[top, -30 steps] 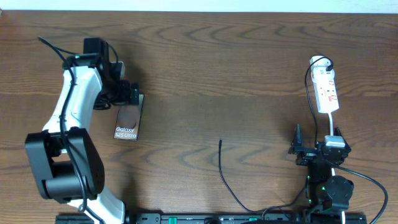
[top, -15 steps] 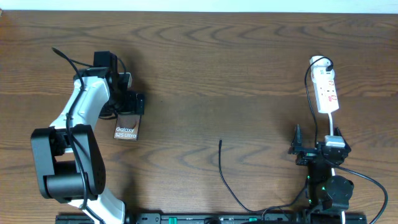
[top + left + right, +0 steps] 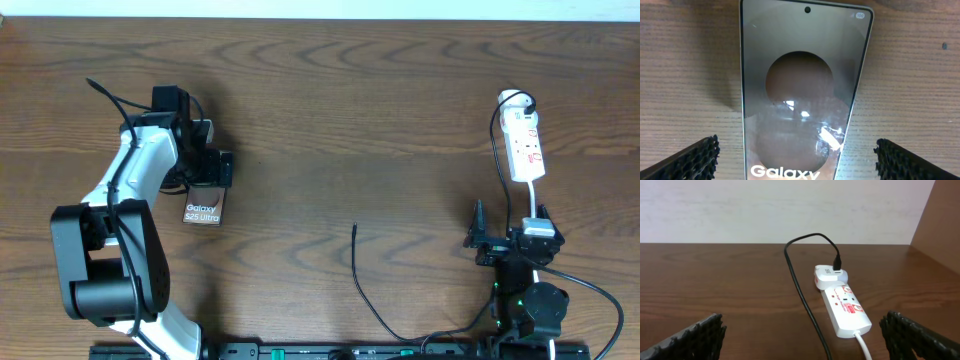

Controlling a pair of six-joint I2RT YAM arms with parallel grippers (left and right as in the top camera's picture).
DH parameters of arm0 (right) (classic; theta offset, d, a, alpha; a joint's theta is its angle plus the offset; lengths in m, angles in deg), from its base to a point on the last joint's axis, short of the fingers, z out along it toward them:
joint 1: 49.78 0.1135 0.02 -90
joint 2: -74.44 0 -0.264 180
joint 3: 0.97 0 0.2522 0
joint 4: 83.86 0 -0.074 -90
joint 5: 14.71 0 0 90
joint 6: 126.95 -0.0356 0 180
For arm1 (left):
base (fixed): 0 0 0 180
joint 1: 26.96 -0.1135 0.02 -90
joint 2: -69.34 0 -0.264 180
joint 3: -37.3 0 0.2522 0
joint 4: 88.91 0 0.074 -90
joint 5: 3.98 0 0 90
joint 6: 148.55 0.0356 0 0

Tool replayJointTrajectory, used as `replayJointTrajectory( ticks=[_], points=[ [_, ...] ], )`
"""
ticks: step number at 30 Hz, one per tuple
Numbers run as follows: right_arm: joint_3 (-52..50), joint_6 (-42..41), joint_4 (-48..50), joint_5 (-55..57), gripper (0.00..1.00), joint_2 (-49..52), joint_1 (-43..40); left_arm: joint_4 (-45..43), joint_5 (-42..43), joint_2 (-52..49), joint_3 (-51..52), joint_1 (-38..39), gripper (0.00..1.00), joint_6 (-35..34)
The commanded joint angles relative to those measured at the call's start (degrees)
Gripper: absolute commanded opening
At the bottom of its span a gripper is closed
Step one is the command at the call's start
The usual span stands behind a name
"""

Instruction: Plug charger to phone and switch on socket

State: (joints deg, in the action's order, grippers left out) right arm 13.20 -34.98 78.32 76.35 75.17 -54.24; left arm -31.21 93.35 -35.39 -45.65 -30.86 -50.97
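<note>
The phone (image 3: 204,203), a glossy bronze slab with white "Galaxy" lettering, lies flat on the table at the left; it fills the left wrist view (image 3: 800,90). My left gripper (image 3: 207,166) is open above the phone's middle, one finger on each side (image 3: 797,157). The black charger cable's free tip (image 3: 354,229) lies mid-table. Its other end enters a white adapter (image 3: 830,274) on the socket. The socket (image 3: 524,147), a white strip with red markings, lies at the right (image 3: 846,309). My right gripper (image 3: 508,243) is open and empty, near the table's front edge (image 3: 802,337).
The socket's white cord (image 3: 863,346) and the black cable (image 3: 802,297) run from the socket toward my right gripper. A wooden side panel (image 3: 940,225) stands at the far right. Bare wooden table (image 3: 350,120) lies between the arms.
My left arm shifted right and closer to the front, so the open gripper now sits over the phone's middle. It is still lowering slowly. The right arm has not moved.
</note>
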Motion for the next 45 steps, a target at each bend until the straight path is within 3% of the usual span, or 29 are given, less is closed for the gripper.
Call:
replayJointTrajectory(
  ticks=[1, 18, 45],
  points=[
    [-0.11, 0.24, -0.22, -0.09, 0.99, -0.2, 0.5, -0.37, -0.72, -1.31, 0.74, 0.37, 0.98, 0.76],
    [-0.11, 0.24, -0.22, -0.09, 0.99, -0.17, 0.5, -1.42, -4.44, -3.54, 0.74, 0.5, 0.98, 0.74],
    [-0.11, 0.24, -0.22, -0.09, 0.99, -0.2, 0.5, -1.46, -2.6, -3.63, 0.74, 0.5, 0.98, 1.86]
  ],
)
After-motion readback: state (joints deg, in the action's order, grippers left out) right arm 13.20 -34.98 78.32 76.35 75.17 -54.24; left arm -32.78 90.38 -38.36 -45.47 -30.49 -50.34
